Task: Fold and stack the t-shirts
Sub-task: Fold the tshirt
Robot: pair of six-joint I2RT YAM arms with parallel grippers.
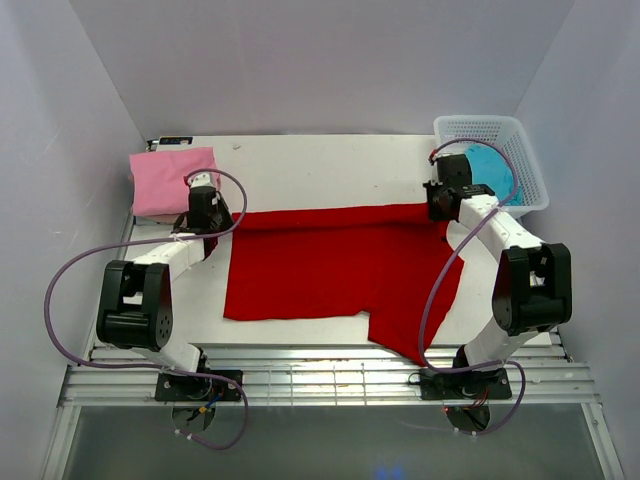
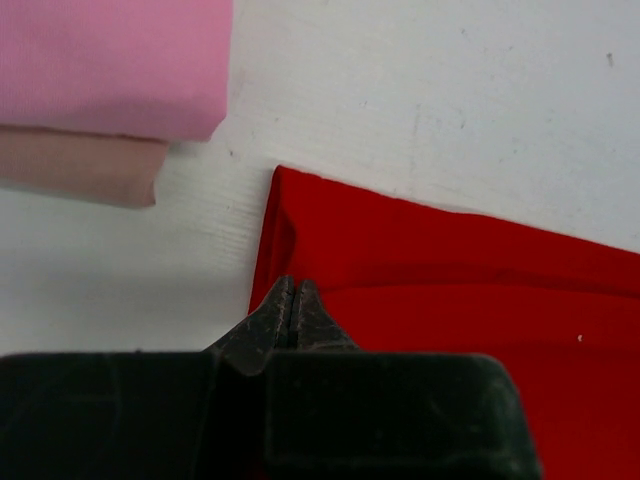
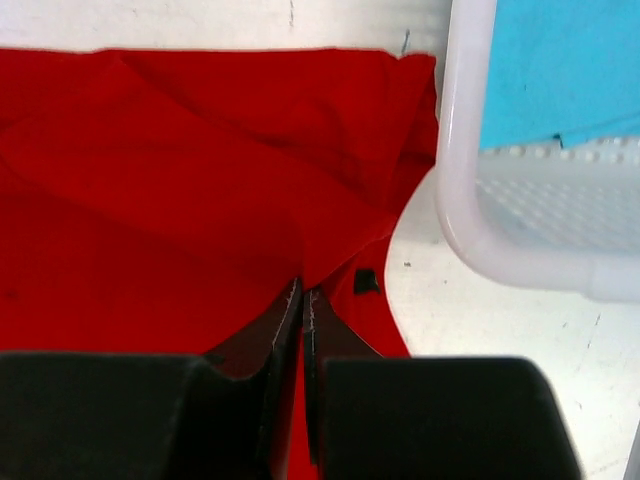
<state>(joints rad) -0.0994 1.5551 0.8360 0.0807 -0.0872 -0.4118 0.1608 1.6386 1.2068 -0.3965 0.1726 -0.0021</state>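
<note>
One white basket (image 1: 478, 124), far right, holds turquoise shirt (image 1: 492, 170); red shirt (image 1: 330, 265) beside.

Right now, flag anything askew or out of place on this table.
The bright red cloth t-shirt lies uneven: one flap juts toward the near edge at its right, and its far right corner is rumpled beside the white plastic lattice basket. Nothing else stands out.

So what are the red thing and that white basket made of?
The flat red cloth shirt looks like soft matte fabric, perhaps cotton: it creases and folds limply. The white lattice basket looks like hard, slightly glossy moulded plastic: smooth rounded rim, regular holes.
</note>
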